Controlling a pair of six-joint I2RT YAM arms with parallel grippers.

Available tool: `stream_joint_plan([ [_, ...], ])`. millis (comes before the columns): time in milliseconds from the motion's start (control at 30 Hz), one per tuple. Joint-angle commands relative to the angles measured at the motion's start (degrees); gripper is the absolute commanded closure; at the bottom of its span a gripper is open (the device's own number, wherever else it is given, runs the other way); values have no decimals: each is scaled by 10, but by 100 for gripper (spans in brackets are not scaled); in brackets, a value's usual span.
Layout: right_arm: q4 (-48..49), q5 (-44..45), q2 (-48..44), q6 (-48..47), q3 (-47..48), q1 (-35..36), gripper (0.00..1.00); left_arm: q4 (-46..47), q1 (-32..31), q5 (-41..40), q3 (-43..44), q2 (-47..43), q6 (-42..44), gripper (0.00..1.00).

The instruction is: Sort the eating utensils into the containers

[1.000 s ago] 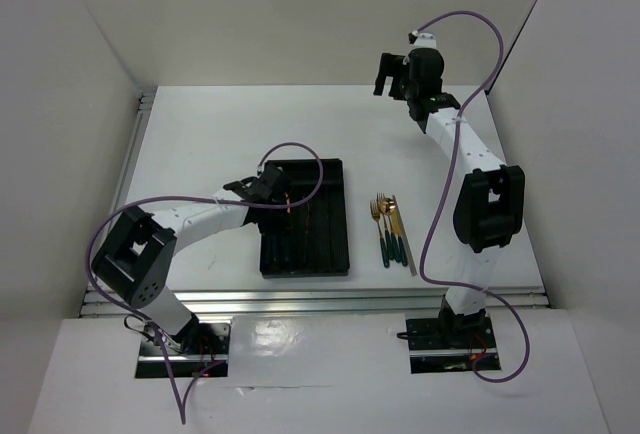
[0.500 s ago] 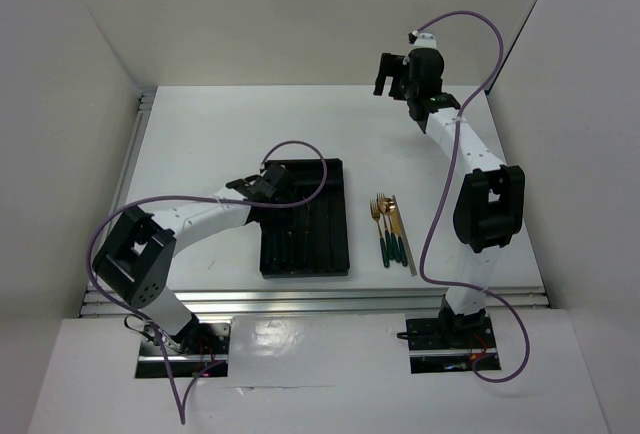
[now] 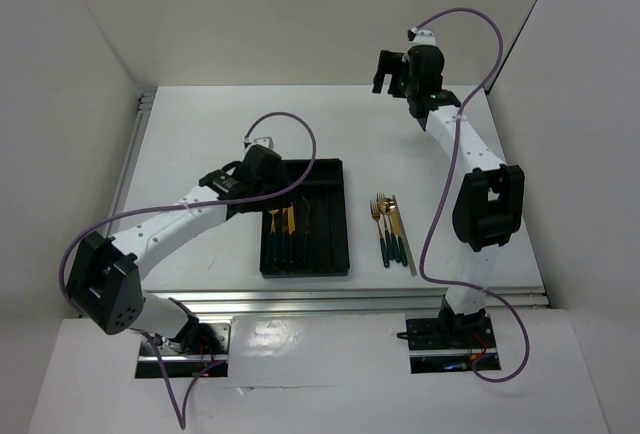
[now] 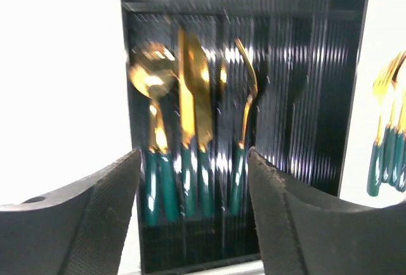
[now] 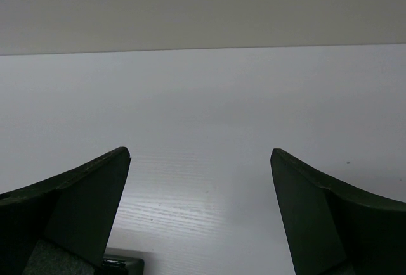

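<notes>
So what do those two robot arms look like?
The left arm and right arm are slim white tubes with chunky black joint housings, a purple cable looping along each. The left gripper and right gripper each end in two thick, rough matte-black fingers.

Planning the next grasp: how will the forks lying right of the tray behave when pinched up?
The forks look slim and metallic, so probably stiff and light. Lying flat on the table, they may slip from a pinch. Packed against other utensils, one likely drags them.
</notes>
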Motion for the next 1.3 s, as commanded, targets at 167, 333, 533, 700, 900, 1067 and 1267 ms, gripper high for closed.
stream_joint_plan([
  [167,-11,-13,6,-4,42,-1,0,43,94,23,-61,-77,61,10],
  [333,-11,-7,-8,-4,36,-1,0,86,122,51,-116,-118,61,8],
  [533,37,-43,-54,-4,-22,-1,0,105,133,60,-195,-196,56,7],
  [700,43,-67,-66,-4,-28,-1,0,105,133,66,-213,-214,56,6],
  [900,49,-94,-71,2,-34,-1,0,130,133,73,-233,-238,61,6],
  [1067,19,-109,-65,19,5,-1,0,136,133,78,-238,-231,61,6],
  [1267,18,-121,-91,67,-73,-1,0,182,133,100,-264,-236,66,6],
])
